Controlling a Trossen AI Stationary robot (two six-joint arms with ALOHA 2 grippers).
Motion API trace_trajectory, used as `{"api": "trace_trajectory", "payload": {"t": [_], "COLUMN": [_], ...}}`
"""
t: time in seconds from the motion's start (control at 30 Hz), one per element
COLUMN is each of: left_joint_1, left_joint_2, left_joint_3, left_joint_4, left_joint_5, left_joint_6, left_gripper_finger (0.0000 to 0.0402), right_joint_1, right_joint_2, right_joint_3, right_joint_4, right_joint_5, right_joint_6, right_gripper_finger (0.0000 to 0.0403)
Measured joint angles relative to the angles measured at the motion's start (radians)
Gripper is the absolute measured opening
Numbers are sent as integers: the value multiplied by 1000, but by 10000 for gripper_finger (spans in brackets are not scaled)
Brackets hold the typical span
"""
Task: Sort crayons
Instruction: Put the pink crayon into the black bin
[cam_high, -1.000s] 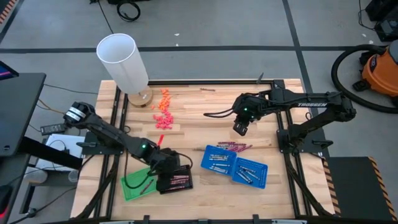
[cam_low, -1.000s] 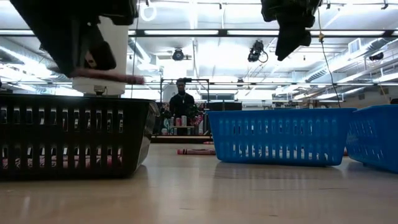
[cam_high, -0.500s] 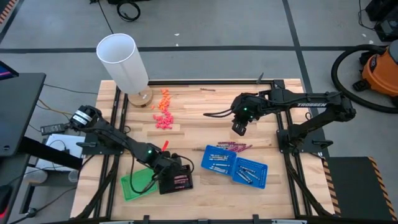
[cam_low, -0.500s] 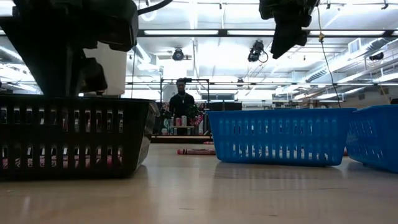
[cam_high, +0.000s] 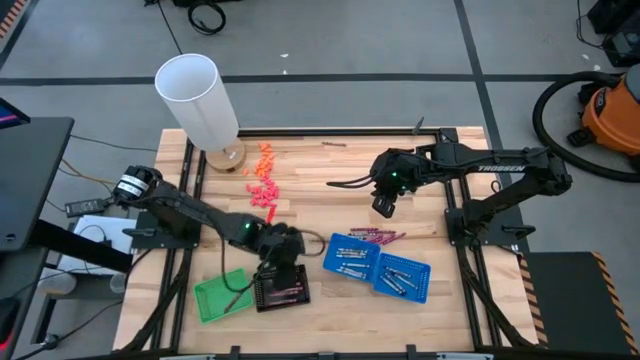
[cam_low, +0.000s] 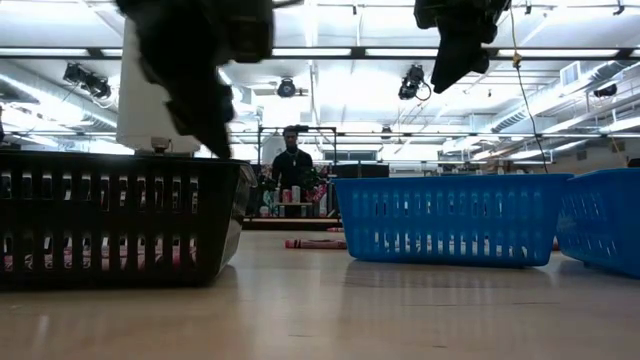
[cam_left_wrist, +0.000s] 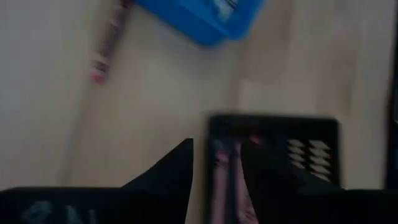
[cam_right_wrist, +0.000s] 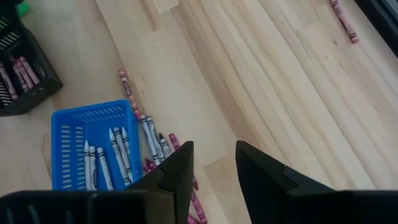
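Left gripper (cam_high: 283, 243): poised above the far edge of the black basket, fingers parted with a gap between them, nothing held.
Right gripper (cam_high: 383, 206): raised over bare table past the blue baskets, fingers apart, empty; arm waiting.
Black basket (cam_high: 281, 290): near front of table, just beside the green tray; dark red crayons (cam_high: 285, 291) lie inside it in a row.
Green tray (cam_high: 220, 294): flat on the table, touching or almost touching the black basket on its left-arm side.
Blue baskets (cam_high: 377, 266): two, side by side, right of the black basket; pale grey crayons (cam_right_wrist: 111, 154) lie in each.
Loose crayons (cam_high: 377, 235): small cluster of magenta and pale sticks on the wood against the far side of the nearer blue basket.
Stray crayon (cam_high: 333, 144): alone near the table's far edge, well apart from the rest.
Orange-pink pieces (cam_high: 262, 178): scattered heap on the far left part of the table, near the white cylinder.
White cylinder (cam_high: 198, 100): upright at the far left corner.
Person (cam_low: 291, 163): standing in the room beyond the table, seen in the low view.
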Motion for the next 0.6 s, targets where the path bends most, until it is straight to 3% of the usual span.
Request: {"api": "trace_trajectory", "payload": {"t": [0.2,0.37,0.6], "left_joint_1": [80,130,163], "left_joint_2": [59,108,166], "left_joint_3": [0,0,1], "left_joint_4": [149,159,192], "left_joint_5": [2,-21,-55], "left_joint_6": [75,105,341], "left_gripper_finger": [142,142,142], "right_joint_1": [0,0,0], "right_joint_2": [0,0,0], "right_joint_3": [0,0,1], "right_joint_4": [8,4,6], "right_joint_5": [-4,-23,-27], "right_joint_6": [-15,-18,-43], "right_gripper_finger": [128,128,128]}}
